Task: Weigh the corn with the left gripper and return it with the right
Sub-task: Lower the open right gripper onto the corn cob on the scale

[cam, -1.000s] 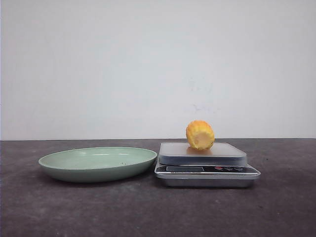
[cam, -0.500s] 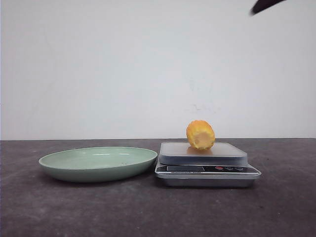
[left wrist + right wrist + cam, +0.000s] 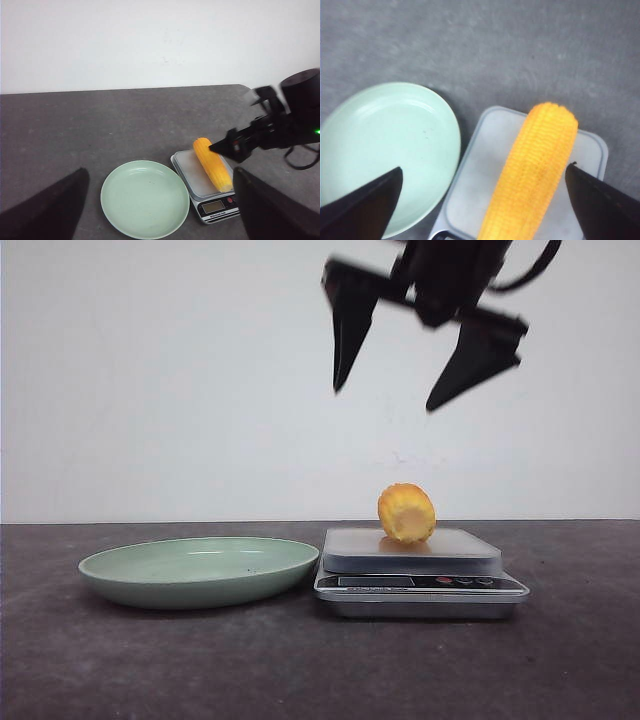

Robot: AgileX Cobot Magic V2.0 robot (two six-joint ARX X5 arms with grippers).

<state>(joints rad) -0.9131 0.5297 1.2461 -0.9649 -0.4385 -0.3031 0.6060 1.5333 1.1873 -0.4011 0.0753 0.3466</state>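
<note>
The yellow-orange corn (image 3: 406,513) lies on the platform of a small silver kitchen scale (image 3: 420,585), its paler cut end toward the front camera. It also shows in the left wrist view (image 3: 213,164) and the right wrist view (image 3: 535,170). My right gripper (image 3: 384,399) hangs open and empty well above the scale, and its fingers straddle the corn from above in its wrist view (image 3: 484,167). My left gripper (image 3: 160,169) is open and empty, high and far back from the table, out of the front view.
A shallow pale green dish (image 3: 200,570) sits empty on the dark table just left of the scale, almost touching it. It also shows in the left wrist view (image 3: 145,197) and the right wrist view (image 3: 385,140). A white wall stands behind the table.
My right gripper has come in from the upper right and down, and now hangs open over the scale. The corn, scale and dish have not moved.
</note>
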